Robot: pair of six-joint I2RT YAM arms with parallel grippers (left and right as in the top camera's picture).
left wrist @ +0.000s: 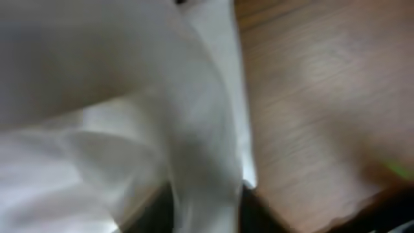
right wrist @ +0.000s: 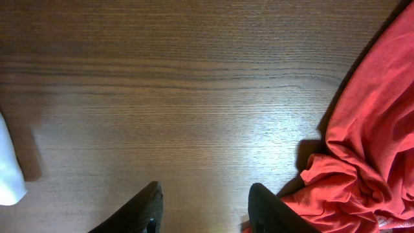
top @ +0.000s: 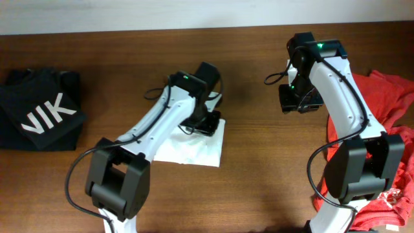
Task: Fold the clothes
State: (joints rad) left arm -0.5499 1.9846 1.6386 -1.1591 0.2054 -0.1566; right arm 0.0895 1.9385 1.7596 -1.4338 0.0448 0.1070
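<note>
Here's the white cotton T-shirt (top: 194,150), already down to a compact packet in the middle of the brown wooden table (top: 259,188), and the left gripper (top: 202,123) is right on top of its far edge. From the left wrist camera, pale cloth fills a little over half the view and a band of it runs between the dark fingers (left wrist: 262,213), but it's far too blurred to tell whether they're actually clamped on it. Over to the right gripper (top: 299,97): it hangs above bare wood with its fingers (right wrist: 145,208) spread moderately wide and nothing between them. The shirt lies off to its left, well apart, just a white sliver (right wrist: 9,169) at the edge of the right wrist view. So the left arm is plainly the nearer one, and any further fold looks like its job unless the right crosses that open strip. The packet seems to run slightly longer across the table than front to back, though the left arm hides part of it. Room to work? Plenty: clear wood on the near side and to the right of the packet. The black garment with large white letters (top: 40,111) sits well off left, and the red-orange T-shirt (top: 388,123) is heaped at the right edge, close beside the right fingers (right wrist: 362,142).
</note>
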